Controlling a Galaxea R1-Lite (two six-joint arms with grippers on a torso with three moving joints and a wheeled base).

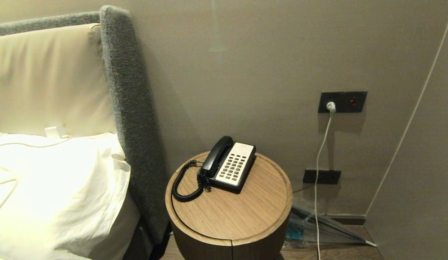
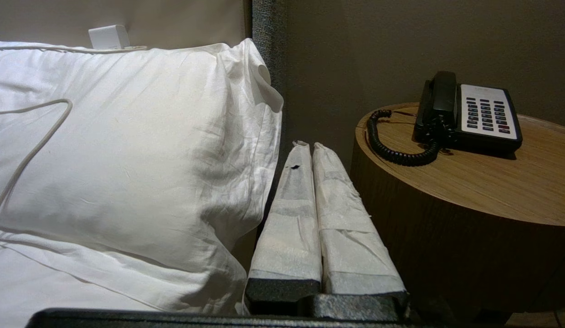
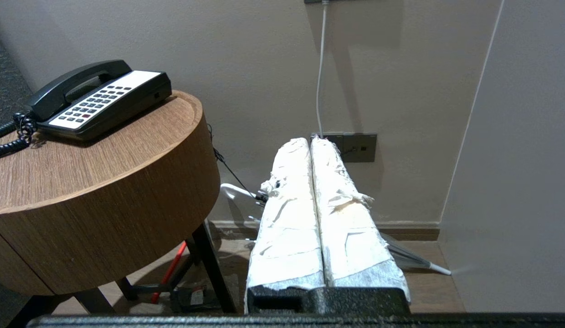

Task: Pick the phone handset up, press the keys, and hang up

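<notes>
The black phone handset (image 1: pixel 216 154) rests in its cradle along the left side of the black-and-white phone base (image 1: pixel 235 166), whose keys (image 1: pixel 232 167) face up. Its black coiled cord (image 1: pixel 183 184) loops over the round wooden side table (image 1: pixel 238 213). Neither arm shows in the head view. My left gripper (image 2: pixel 309 145) is shut and empty, held low between the pillow and the table's side, short of the handset (image 2: pixel 442 91). My right gripper (image 3: pixel 310 140) is shut and empty too, to the right of the table and lower than its top, with the handset (image 3: pixel 73 86) off to its left.
A bed with a white pillow (image 1: pixel 54 195) and a grey upholstered headboard (image 1: pixel 133 119) stands left of the table. A white cable (image 1: pixel 319 162) hangs from a wall socket (image 1: pixel 341 102). A folded umbrella (image 1: pixel 318 227) lies on the floor at the right, by the wall.
</notes>
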